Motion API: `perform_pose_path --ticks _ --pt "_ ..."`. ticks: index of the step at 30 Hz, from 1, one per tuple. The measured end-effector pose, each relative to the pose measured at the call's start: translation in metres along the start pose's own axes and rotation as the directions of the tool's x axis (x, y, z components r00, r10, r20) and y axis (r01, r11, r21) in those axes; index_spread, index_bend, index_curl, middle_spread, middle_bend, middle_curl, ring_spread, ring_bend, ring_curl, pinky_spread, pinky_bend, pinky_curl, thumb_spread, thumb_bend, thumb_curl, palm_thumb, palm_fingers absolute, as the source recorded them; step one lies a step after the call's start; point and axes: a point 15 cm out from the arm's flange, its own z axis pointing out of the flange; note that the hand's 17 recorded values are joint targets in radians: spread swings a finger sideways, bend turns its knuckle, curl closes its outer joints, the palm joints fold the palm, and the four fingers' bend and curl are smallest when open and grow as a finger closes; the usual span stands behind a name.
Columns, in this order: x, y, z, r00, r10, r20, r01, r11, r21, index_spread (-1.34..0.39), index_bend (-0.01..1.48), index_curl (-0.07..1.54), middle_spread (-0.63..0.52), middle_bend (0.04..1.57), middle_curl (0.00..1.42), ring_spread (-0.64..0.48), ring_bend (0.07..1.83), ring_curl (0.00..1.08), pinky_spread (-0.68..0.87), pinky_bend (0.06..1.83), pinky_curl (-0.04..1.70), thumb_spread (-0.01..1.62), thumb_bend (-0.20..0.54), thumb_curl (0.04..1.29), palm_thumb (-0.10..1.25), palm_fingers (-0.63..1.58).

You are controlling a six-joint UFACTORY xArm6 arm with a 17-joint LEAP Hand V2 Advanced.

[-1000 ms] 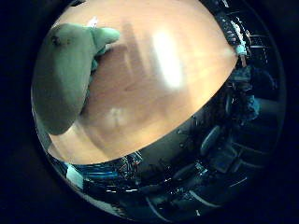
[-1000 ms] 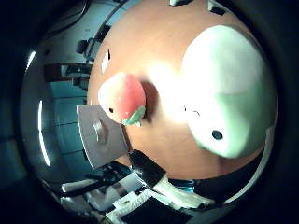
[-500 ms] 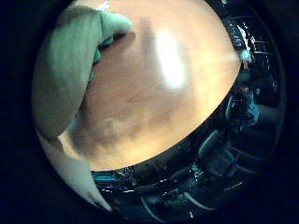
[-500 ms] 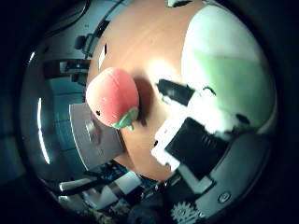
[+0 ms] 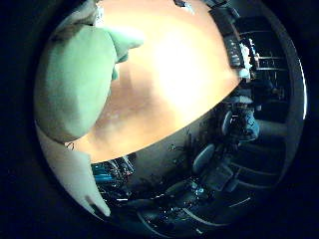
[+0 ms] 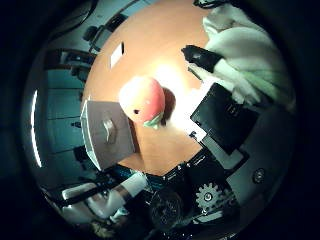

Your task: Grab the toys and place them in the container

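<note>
A pale green plush toy point(image 5: 75, 89) fills much of the little finger side view, close against the palm. My hand point(image 6: 225, 125) has its white and black fingers point(image 6: 200, 57) curled round this toy, above the orange-brown table point(image 5: 169, 84). A red-and-peach round toy with a green leaf point(image 6: 142, 99) lies on the table beside the hand. Right next to it, at the table's edge, stands a grey square container point(image 6: 105, 132) with a handle on its outer side.
A small white card point(image 6: 116, 54) lies on the table beyond the red toy. Past the table's edge there are office chairs point(image 5: 204, 157) and dark equipment on the floor.
The fingers have come in and closed round the green plush toy. The whole picture has shifted and the table looks farther off; the red toy and container have stayed in place.
</note>
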Motion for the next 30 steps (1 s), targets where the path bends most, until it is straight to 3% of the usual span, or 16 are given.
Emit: perform_pose_path --ticks 14,23,30 --pt "-0.162 0.010 -0.165 0.990 -0.139 0.000 0.137 0.980 0.145 -0.28 1.02 0.88 -0.18 1.28 0.85 -0.24 1.35 0.73 -0.23 1.16 0.93 0.84 -0.018 0.71 1.03 1.05" --pt "-0.326 0.005 -0.209 0.949 -0.310 0.061 0.289 0.928 0.234 -0.28 1.00 0.90 -0.18 1.26 0.87 -0.24 1.34 0.75 -0.25 1.10 1.02 0.82 -0.018 0.76 1.02 1.05" --pt "-0.437 0.037 -0.227 0.887 -0.450 0.109 0.412 0.875 0.255 -0.29 0.99 0.91 -0.19 1.24 0.89 -0.25 1.32 0.77 -0.26 1.07 1.06 0.80 -0.018 0.78 1.02 1.05"
